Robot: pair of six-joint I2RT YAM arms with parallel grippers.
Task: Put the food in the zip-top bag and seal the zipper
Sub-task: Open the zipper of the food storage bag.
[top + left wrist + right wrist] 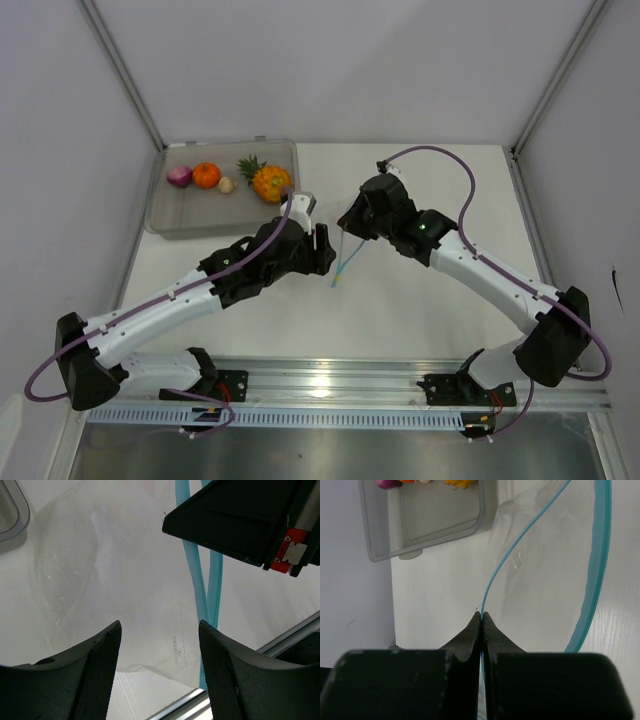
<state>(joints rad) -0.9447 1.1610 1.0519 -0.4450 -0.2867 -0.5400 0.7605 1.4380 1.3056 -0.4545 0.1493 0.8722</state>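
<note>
Fingers (470, 645) of the right gripper (481, 616) are pressed shut on one lip of the clear, crinkly plastic zip-top bag (545, 580), right at its thin light blue zipper strip (604, 520). That lip is raised off the white worktop (420, 300), while the other lip is bowed away to the side, so the mouth is held agape. The fingers of the left gripper (160, 627) are spread apart with nothing gripped between them. They are hung just over the bag's clear body, and the blue strip runs past one of them.

No food is seen in the bag. The orange-yellow toy pineapple with green leaves (268, 182), the round orange (206, 175), the purple-red onion (179, 176) and the tiny beige bulb (227, 184) are all lying in the grey translucent rectangular tray (190, 215) at the far left of the worktop, near the bag's closed end.

The opening of the bag is judged to be the step in hand; filling is not begun and sealing is far off. For the next move, the mouth would probably have to be kept wide by the right grip, while either the free lip is taken or a piece is fetched by the left arm, which is nearer the tray.

Two hindrances are noted. The black body of the right gripper is hung close over the mouth, and the left wrist is crowded against the tray's near corner beside the pineapple. The limp film may also sag shut.
</note>
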